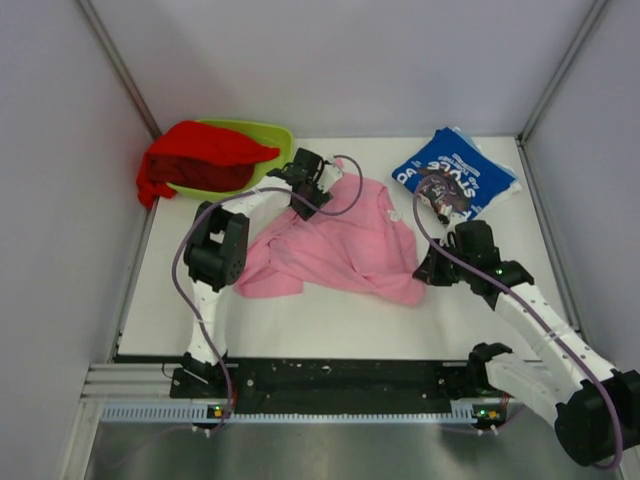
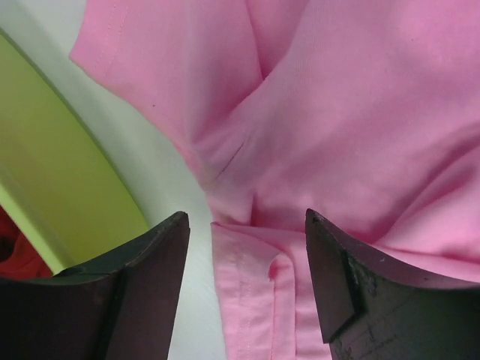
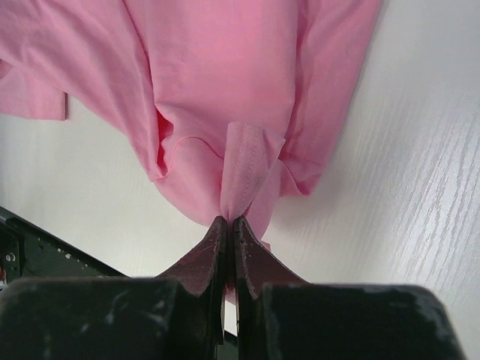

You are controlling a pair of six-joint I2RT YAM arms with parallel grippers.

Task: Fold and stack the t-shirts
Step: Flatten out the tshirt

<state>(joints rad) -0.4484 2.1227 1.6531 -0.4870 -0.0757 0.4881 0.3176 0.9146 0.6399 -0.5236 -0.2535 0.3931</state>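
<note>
The pink t-shirt (image 1: 340,250) lies crumpled, not folded, in the middle of the white table (image 1: 330,330). Its longer side runs from left to right, and one part reaches up toward the far right. I cannot tell which end is the collar, because the cloth is too much bunched. The left gripper (image 1: 303,208) is at the far edge of this shirt. In the left wrist view its jaws stand wide apart (image 2: 247,217) and hold nothing, with a hemmed fold of the pink cloth (image 2: 360,112) between and under them. The right gripper (image 1: 428,272) is at the near right corner of the shirt. In the right wrist view its jaws are pressed together (image 3: 227,221) and pinch a narrow fold of the pink cloth (image 3: 225,75), which spreads away from the tips over the table (image 3: 420,187). The lime-green tray (image 1: 265,135) stands in the far left corner, just beside the left gripper, and its rim (image 2: 67,187) fills the left side of the left wrist view. The red t-shirt (image 1: 200,155) is heaped in this tray and hangs over its left edge. The blue t-shirt (image 1: 455,175), with white letters and a dark picture on top, lies as a flat packet at the far right, apart from the pink one, just beyond the right arm.
</note>
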